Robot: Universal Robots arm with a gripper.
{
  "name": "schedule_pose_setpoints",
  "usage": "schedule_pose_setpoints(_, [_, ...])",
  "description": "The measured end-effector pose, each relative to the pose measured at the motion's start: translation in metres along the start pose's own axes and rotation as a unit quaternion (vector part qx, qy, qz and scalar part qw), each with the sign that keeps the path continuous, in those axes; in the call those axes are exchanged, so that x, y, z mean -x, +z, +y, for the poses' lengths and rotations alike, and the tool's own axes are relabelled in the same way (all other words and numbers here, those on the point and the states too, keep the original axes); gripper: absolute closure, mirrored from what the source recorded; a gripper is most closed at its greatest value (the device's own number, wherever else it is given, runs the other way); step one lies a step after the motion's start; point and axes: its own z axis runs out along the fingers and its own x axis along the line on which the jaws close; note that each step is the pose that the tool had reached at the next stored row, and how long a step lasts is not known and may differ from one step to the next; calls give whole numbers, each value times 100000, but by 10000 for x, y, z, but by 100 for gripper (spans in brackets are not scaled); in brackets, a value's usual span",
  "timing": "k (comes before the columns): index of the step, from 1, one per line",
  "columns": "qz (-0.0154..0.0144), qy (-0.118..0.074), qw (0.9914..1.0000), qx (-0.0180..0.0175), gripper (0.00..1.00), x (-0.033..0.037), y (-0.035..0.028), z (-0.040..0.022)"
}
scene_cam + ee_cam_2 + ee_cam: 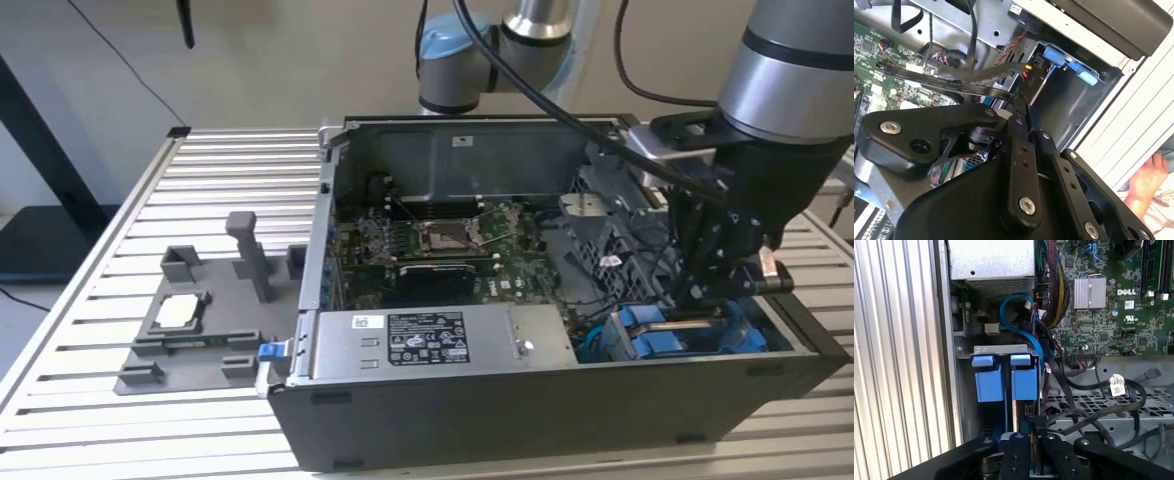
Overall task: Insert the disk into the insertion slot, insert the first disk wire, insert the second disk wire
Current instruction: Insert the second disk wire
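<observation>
Standing open, the computer case point(534, 420) held the insertion slot point(999, 348) with the blue-framed disk point(1024, 382) seated inside, and just above it the gripper point(1034, 432), closed narrow on what looked like a black wire point(954, 77), which could snag neighbouring cables or meet its socket crooked

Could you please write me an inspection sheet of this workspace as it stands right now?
Surface: slatted metal table carrying an open computer case.
Job's things: insertion slot with two blue carrier pieces sitting in it.
Clutter: grey fixture tray on the table at the exterior view's left of the case; silver power-supply box inside the case.
Grippers: gripper hangs inside the case, directly over the slot.
Cables: blue cable and black wires loop beside the slot.
Surroundings: a person's hand past the table edge in the second wrist view.
</observation>
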Motion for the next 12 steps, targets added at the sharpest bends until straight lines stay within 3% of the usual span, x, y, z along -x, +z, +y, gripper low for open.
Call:
schedule_pose_setpoints(3, [150, -5, 99999, -369, 84, 11, 19, 19])
schedule_pose_setpoints(7, [891, -76, 99994, -555, 84, 13, 54, 35])
schedule_pose_setpoints(12, [910, -77, 99994, -592, 84, 13, 62, 36])
